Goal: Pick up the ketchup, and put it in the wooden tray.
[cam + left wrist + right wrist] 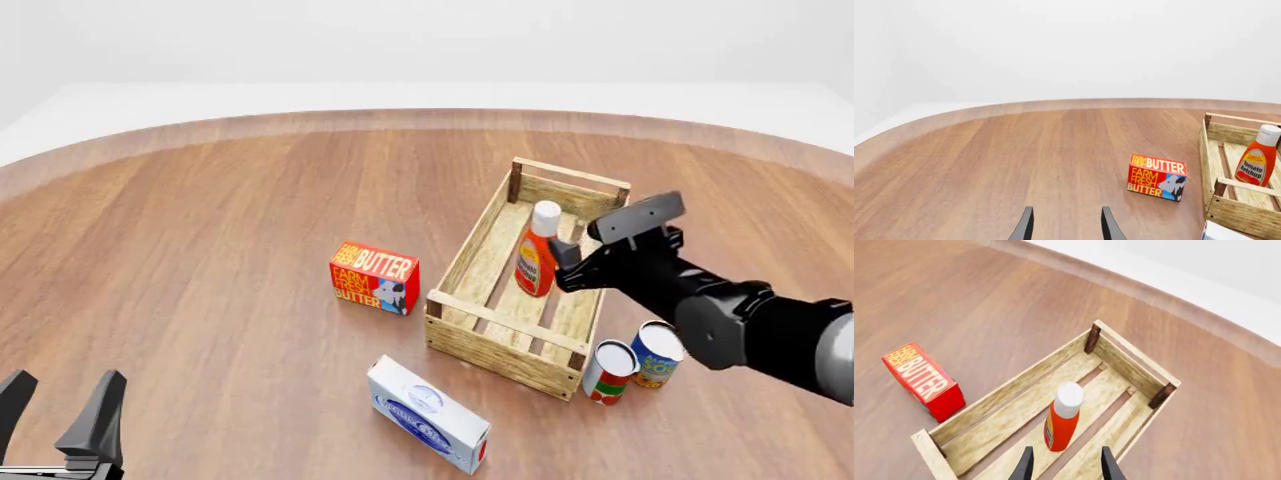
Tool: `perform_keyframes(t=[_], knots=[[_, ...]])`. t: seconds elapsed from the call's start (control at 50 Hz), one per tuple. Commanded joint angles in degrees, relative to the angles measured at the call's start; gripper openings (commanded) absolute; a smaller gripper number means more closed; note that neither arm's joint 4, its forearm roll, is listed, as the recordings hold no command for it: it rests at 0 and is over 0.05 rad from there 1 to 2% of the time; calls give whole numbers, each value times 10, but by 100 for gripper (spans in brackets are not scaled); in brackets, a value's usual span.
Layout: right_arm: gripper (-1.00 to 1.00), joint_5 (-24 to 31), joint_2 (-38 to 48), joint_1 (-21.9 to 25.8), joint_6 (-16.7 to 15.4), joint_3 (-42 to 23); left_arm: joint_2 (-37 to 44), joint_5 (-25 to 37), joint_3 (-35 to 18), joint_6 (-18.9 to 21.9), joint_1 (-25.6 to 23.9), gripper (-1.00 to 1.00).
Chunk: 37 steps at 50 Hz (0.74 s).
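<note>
The ketchup (pixel 537 255), a slim red-orange bottle with a white cap, stands upright on the slatted floor of the wooden tray (pixel 501 355). It also shows in the left wrist view (pixel 1257 157) and the right wrist view (pixel 1064 417). My right gripper (pixel 570 265) is open and empty, just to the right of the bottle and above the tray. In the right wrist view (pixel 1066 454) its fingers stand apart, not touching the bottle. My left gripper (pixel 63 388) is open and empty, low at the near left, far from the tray (pixel 1244 215).
A red butter box (pixel 375 278) stands left of the tray, and shows in both wrist views (pixel 1157 176) (pixel 924 380). A white box (pixel 427 413) lies in front of the tray. Two cans (pixel 611 372) (pixel 657 353) stand at the tray's near right corner.
</note>
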Motion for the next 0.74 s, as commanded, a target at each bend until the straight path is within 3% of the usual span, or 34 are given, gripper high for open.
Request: perform_keyframes(t=[0.02,0.12,0.38,0.48,0.52,0.74], knots=[[100,-45,-63,-3,-1,92,0,0,0,0,0,100],[100,-63,-100,-5,9,136,0,0,0,0,0,100],[100,-44,-250,-24,21,230,0,0,0,0,0,100],[100,-42,-284,-34,12,260,0,0,0,0,0,100],[100,-35,-310,-40,29,277,0,0,0,0,0,100],[100,22,-426,-64,45,341,0,0,0,0,0,100]])
